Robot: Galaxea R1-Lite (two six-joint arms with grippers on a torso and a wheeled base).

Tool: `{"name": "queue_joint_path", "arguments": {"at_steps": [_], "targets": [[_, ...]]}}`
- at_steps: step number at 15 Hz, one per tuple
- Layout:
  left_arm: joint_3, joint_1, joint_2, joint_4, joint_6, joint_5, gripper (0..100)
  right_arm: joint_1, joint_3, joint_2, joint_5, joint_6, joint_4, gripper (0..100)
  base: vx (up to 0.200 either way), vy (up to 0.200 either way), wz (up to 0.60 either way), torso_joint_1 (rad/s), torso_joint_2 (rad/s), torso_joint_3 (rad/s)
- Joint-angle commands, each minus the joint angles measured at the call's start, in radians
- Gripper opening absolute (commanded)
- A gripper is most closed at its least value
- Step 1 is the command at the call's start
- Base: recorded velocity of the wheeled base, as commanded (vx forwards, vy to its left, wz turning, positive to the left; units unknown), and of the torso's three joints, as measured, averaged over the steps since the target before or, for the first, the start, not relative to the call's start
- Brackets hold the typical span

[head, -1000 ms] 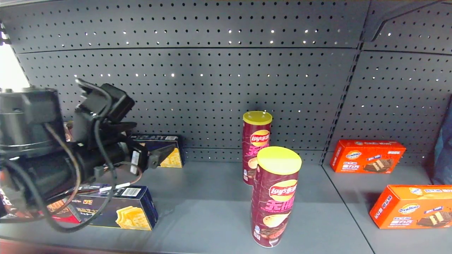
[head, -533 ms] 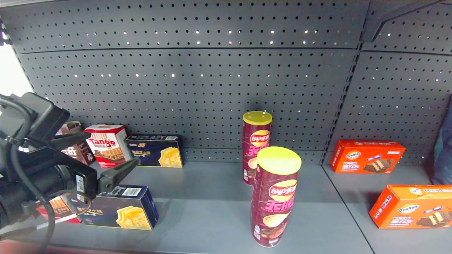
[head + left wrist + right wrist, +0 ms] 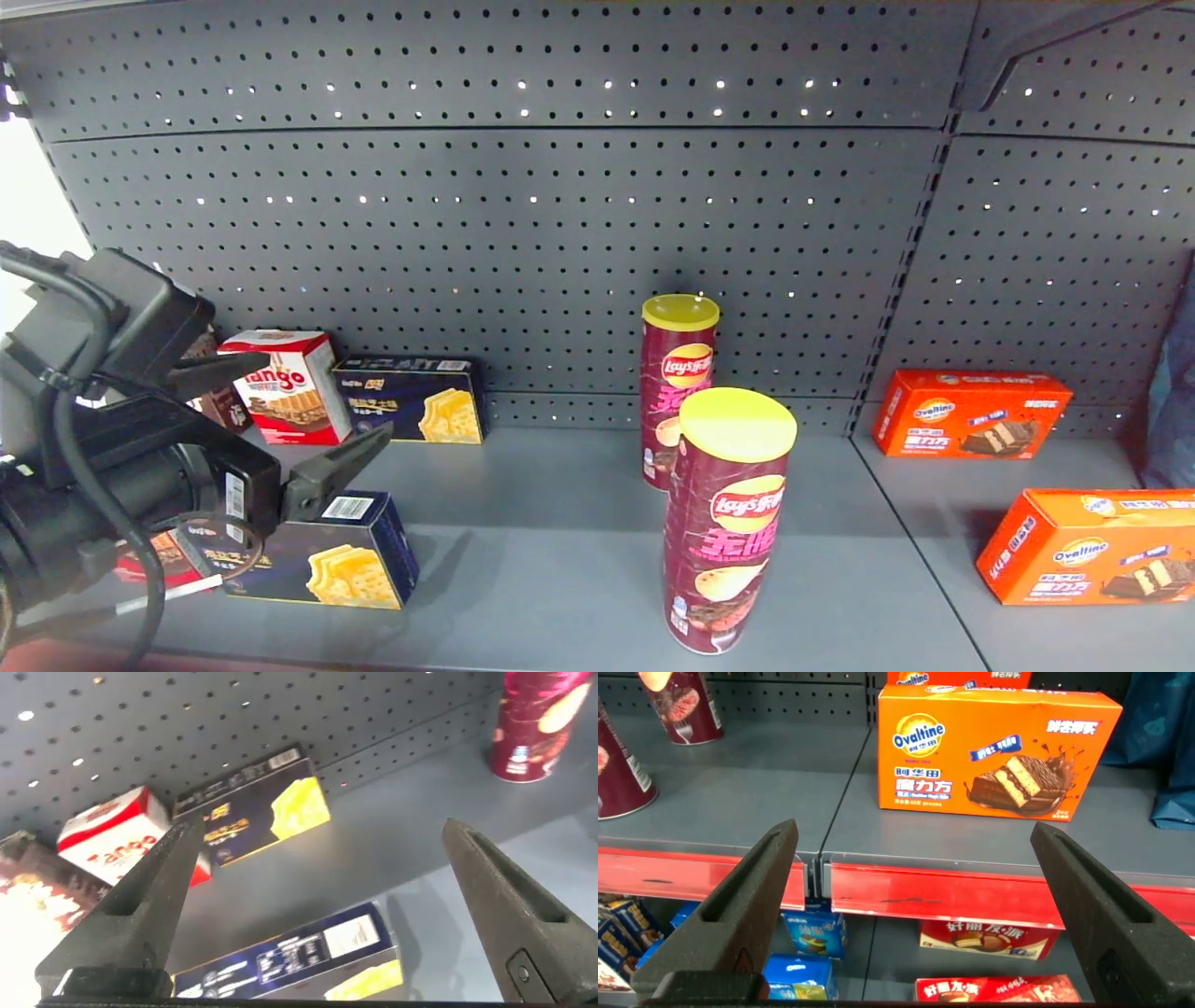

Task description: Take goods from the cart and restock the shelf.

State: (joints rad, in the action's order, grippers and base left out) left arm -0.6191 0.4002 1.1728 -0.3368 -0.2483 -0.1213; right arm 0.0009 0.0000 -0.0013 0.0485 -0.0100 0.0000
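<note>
Grey metal shelf (image 3: 560, 560) carries the goods. The front chip can (image 3: 728, 523) stands upright near the edge, and the back chip can (image 3: 679, 383) stands just behind it by the pegboard (image 3: 523, 233). At the left end lies the front cracker box (image 3: 327, 555), with the back cracker box (image 3: 415, 399) and a wafer box (image 3: 285, 387) side by side behind it. On the right are the back orange box (image 3: 971, 413) and the front orange box (image 3: 1092, 546). The left gripper (image 3: 327, 397) hovers over the front cracker box, fingers spread wide and empty. The right gripper (image 3: 913, 829) faces the front orange box from before the red edge strip (image 3: 943, 896), fingers likewise wide apart and empty
</note>
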Motion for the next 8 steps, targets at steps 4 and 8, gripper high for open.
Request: {"name": "queue_joint_path", "arguments": {"at_steps": [4,8], "targets": [[0.096,0.011,-0.150,0.001,0.000,-0.001,100,0.001,0.000,0.001,0.001,-0.001,0.000,100,0.000,0.000,0.00,0.000,0.00,0.000],[0.295,0.005,-0.486,0.071,-0.017,-0.046,100,0.001,0.000,0.001,0.002,-0.002,0.000,100,0.000,0.000,0.00,0.000,0.00,0.000]]}}
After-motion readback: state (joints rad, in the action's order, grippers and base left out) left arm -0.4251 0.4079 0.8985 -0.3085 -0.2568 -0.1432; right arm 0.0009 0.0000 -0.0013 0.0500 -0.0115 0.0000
